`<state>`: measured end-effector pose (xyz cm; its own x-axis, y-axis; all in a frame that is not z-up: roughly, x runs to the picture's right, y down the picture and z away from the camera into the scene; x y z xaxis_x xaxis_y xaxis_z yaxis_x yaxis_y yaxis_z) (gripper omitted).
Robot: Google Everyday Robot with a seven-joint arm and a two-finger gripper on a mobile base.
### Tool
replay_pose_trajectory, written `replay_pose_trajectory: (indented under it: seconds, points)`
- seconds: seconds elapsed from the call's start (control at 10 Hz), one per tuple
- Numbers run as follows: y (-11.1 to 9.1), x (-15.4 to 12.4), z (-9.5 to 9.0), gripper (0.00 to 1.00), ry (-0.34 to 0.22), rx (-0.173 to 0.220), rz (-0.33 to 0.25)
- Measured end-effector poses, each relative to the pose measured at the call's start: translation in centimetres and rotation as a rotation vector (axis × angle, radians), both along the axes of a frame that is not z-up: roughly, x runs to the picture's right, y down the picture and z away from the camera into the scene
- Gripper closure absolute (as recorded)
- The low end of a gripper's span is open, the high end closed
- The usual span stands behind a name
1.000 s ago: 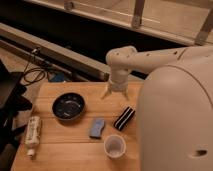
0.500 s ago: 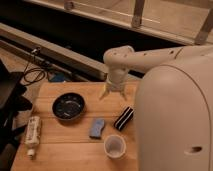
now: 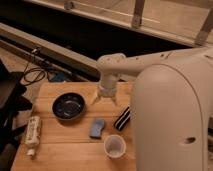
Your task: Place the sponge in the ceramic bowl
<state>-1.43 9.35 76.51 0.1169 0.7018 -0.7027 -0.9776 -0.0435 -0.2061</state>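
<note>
- The robot's white two-finger gripper (image 3: 104, 100) hangs from the pale arm over the far part of the light wooden slatted table (image 3: 65, 150), pointing down.
- Its two fingers (image 3: 95, 99) stand apart with nothing between them; whether their tips touch the tabletop is hard to tell from this angle.
- The small soft blue rectangular sponge (image 3: 97, 128) lies flat on the table, nearer the camera than the gripper and apart from it.
- The round, shallow, dark glossy ceramic bowl (image 3: 68, 107) sits on the table to the left of the gripper, near the sponge but not touching it. The sponge is outside the bowl.
- A black-and-white striped oblong object (image 3: 122, 118) lies tilted just to the right of the sponge, close to the robot's body.
- A small white cup (image 3: 114, 146) stands upright near the table's front edge, just in front of the sponge and to its right.
- A long white tube-like container (image 3: 33, 134) lies along the table's left edge.
- The robot's large rounded white body (image 3: 170, 120) fills the right side of the view and hides the table's right end.
- A coiled black cable (image 3: 32, 75) lies on the floor beyond the table's left corner.
</note>
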Motion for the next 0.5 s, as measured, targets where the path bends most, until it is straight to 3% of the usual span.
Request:
replay_pose_trajectory:
  seconds: [0.3, 0.5]
  points:
    - [4.3, -2.7, -1.5, 0.20, -0.070, 0.048, -0.016]
    - [5.3, -3.1, -2.1, 0.20, -0.072, 0.035, -0.018]
